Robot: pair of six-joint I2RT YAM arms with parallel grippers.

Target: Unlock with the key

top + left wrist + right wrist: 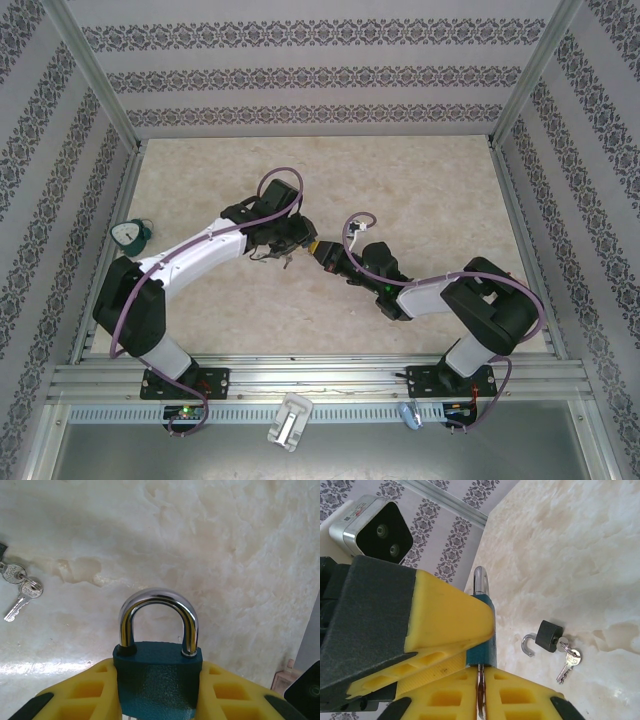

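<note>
Your left gripper clamps the teal padlock between its pads | your right gripper pinches the key, blade meeting the padlock's base just past its fingertips | shackle seated on both legs: unlocking likely remains for you.

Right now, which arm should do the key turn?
Right. The right gripper pinches the key, lined up at the base of the teal padlock. The left gripper is clamped on the padlock body, shackle seated, so it looks best kept as the brace.
</note>
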